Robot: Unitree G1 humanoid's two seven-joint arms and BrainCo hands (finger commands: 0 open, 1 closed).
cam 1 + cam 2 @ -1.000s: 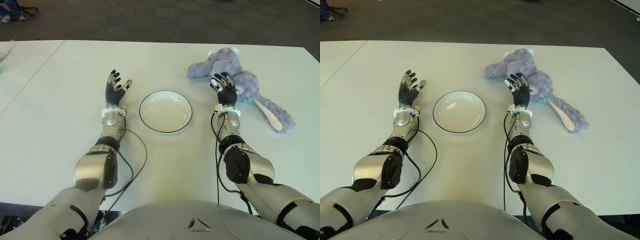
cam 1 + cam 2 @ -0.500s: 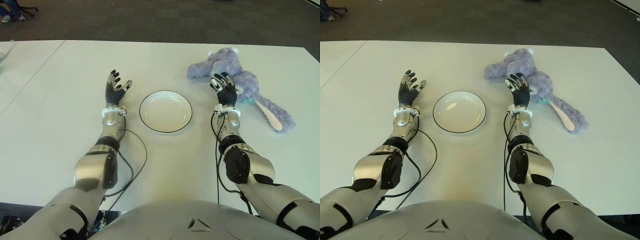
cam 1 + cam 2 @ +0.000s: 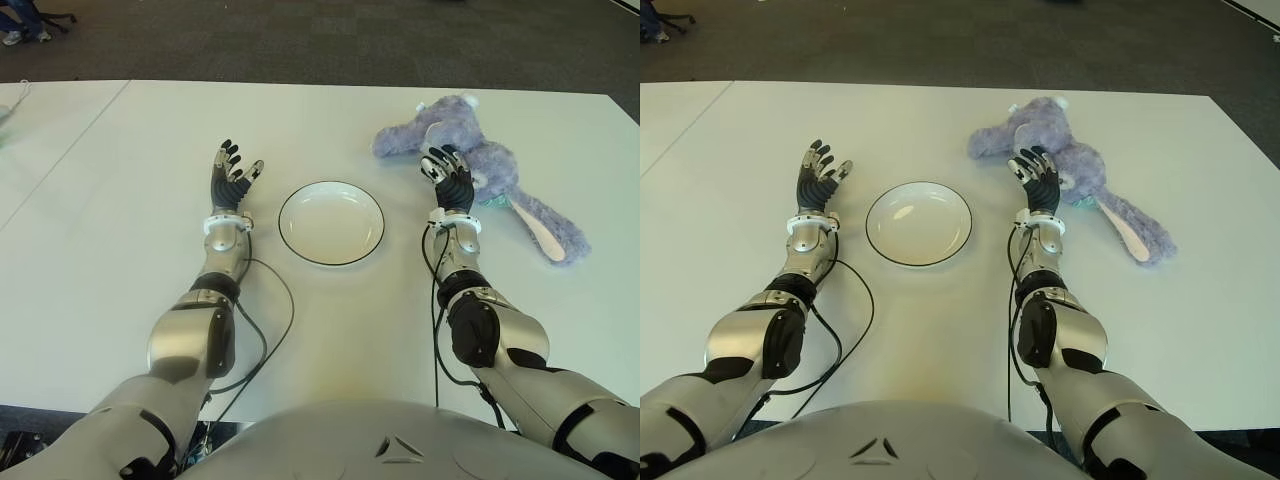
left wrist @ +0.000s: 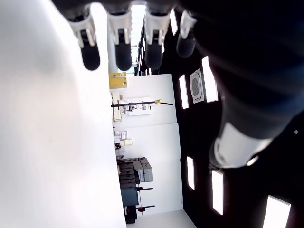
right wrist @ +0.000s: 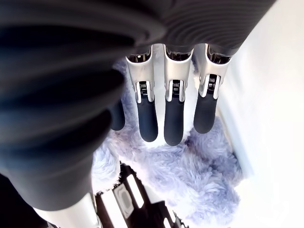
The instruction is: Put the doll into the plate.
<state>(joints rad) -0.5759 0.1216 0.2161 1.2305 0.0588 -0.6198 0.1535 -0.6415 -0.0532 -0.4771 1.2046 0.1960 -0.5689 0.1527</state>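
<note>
Left eye view — right hand (image 3: pixel 447 178) spread beside doll (image 3: pixel 490 172), plate (image 3: pixel 331 222) bare btwn it & spread left hand (image 3: pixel 231 178).

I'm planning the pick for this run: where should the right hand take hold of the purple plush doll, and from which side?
Probably around the fluffy purple plush doll's plump middle, coming from the near side, where the open right hand already shows. The body is its bulkiest part; the long ear trailing right would dangle. The round white plate lies to the hand's left; the left hand is beyond it, open.
</note>
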